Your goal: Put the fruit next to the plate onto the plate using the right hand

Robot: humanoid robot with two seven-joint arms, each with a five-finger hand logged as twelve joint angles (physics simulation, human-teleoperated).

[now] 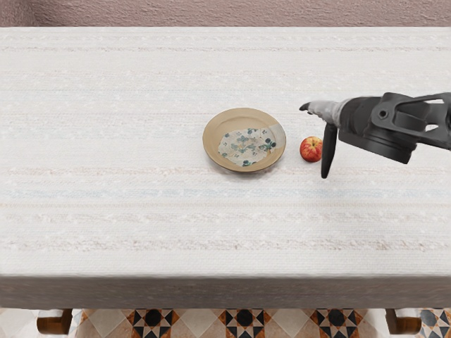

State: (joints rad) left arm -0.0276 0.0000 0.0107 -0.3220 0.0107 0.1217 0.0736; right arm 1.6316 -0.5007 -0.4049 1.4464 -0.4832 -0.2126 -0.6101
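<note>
Sitting on the pale tabletop [141, 211], the red apple [311, 149] lies just beside the right rim of the tan plate [244, 139] with its blue-green pattern, not on it. Close to the apple's right side hangs the right hand [328, 134], fingers stretched out and downward, grasping nothing. Its dark arm [394, 123] comes in from the right edge.

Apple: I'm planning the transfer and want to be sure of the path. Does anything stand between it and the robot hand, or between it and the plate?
Nothing visible does. The right robot hand hangs close beside the apple, holding nothing, and only table surface lies between the apple and the plate.
</note>
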